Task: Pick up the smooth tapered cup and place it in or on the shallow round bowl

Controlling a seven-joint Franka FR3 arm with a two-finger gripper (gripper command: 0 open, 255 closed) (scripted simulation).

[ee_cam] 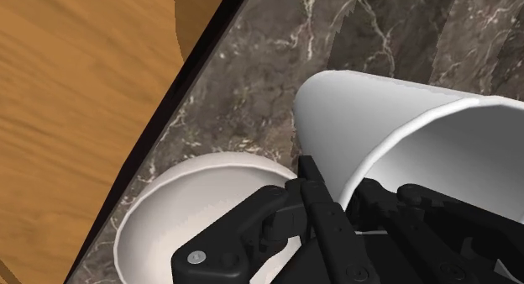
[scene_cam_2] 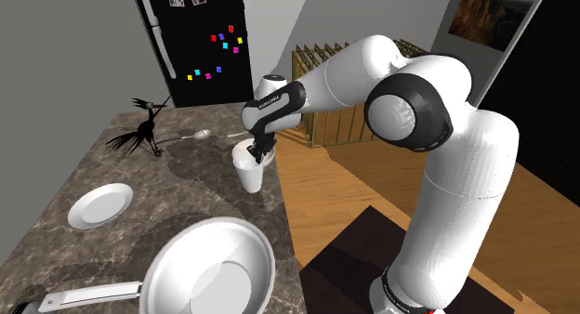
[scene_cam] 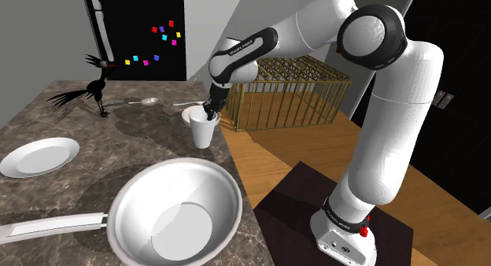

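Near the floor-side edge of the dark marble counter (scene_cam: 86, 131), the black gripper (scene_cam: 209, 109) is clamping the white tapered cup (scene_cam: 203, 132) by its wall, one finger outside and one inside; whether the cup is clearing the stone, I cannot tell. The grasp is looking done, and the placing is remaining: the shallow round bowl (ee_cam: 180, 198) is sitting just beside the cup, at its eleven o'clock in the shoulder view. A big pan (scene_cam: 177, 217) is lying at six, a plate (scene_cam: 39, 157) at nine, a bird figurine (scene_cam: 94, 90) and spoon (scene_cam: 143, 102) at ten. A black fridge (scene_cam: 142, 28), a wire crate (scene_cam: 291, 95) and a wooden floor (scene_cam: 260, 158) are framing the room.
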